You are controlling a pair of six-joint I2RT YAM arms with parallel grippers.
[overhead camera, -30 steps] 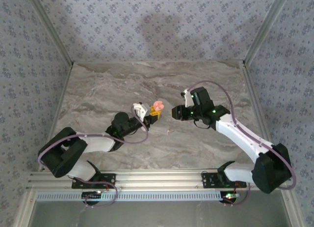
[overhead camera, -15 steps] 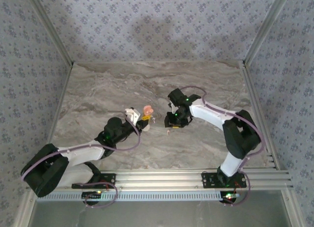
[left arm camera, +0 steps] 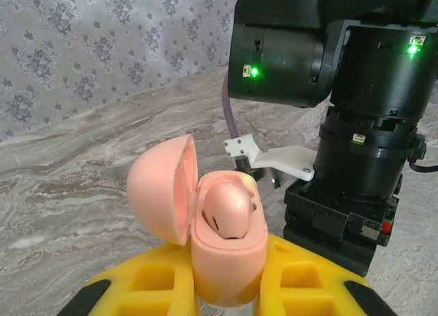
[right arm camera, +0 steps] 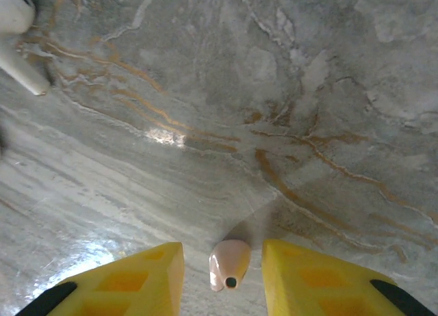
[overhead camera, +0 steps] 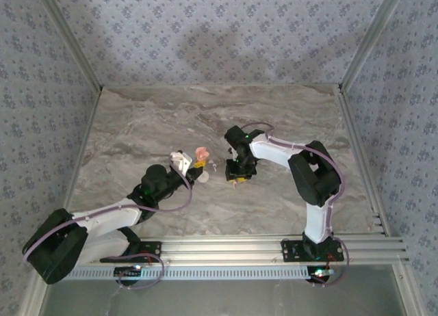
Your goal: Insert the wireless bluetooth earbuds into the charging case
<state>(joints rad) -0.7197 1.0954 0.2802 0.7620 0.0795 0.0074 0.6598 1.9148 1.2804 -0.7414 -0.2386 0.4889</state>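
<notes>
The left arm lies low, reaching forward and to the right from its base; the left hand (left arm camera: pixel 229 292) is clamped on the lower body of the pink charging case (left arm camera: pixel 222 251), whose lid (left arm camera: pixel 161 186) is swung open to the left; one pinkish earbud (left arm camera: pixel 227 210) sits inside the case; just beyond, the right arm folds back on itself, wrist pointing down at the table (right arm camera: pixel 308 90); the right hand (right arm camera: pixel 222 251) has its yellow fingers (right arm camera: pixel 147 275) apart, a second earbud (right arm camera: pixel 229 261) lying on the table between them, touching neither.
</notes>
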